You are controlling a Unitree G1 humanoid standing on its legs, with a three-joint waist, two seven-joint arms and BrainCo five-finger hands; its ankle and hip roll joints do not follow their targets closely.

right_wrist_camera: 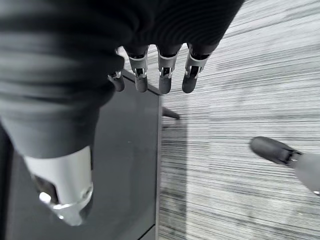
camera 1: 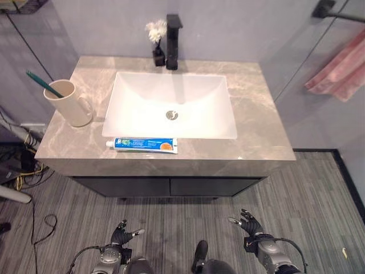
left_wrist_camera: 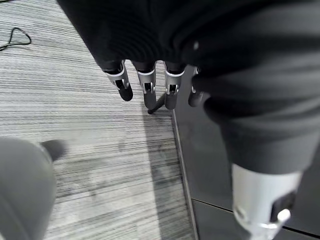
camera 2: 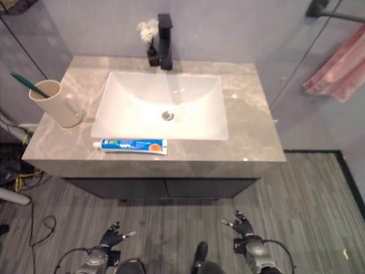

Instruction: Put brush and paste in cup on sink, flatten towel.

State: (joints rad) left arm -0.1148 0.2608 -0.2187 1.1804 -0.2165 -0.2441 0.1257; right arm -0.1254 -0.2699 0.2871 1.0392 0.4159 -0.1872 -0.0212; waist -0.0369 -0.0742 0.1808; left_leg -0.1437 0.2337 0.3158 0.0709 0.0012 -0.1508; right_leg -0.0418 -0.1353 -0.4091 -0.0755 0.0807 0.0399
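Cream-coloured and handled, the cup (camera 1: 67, 101) is seen at the left end of the marbled surface (camera 1: 256, 114), with a green toothbrush (camera 1: 44, 84) leaning inside it, its handle pointing up and to the left. Just right of the cup the white sink (camera 1: 171, 103) is sunk into the surface. Between the sink's front edge and the surface's front edge the toothpaste (camera 1: 146, 145) is laid flat and lengthwise, well apart from the cup. Behind the sink a black tap (camera 1: 173, 43) is set, with a small black vase of white flowers (camera 1: 157, 40) just to its left. At the far right a pink towel (camera 1: 342, 68) is draped from a dark rail; whether it is bunched cannot be told clearly. Low down, over the grey striped floor (camera 1: 171, 228), the left hand (camera 1: 121, 235) and the right hand (camera 1: 250, 225) are held, both with fingers (left_wrist_camera: 147, 85) relaxed and nearly straight, nothing being grasped
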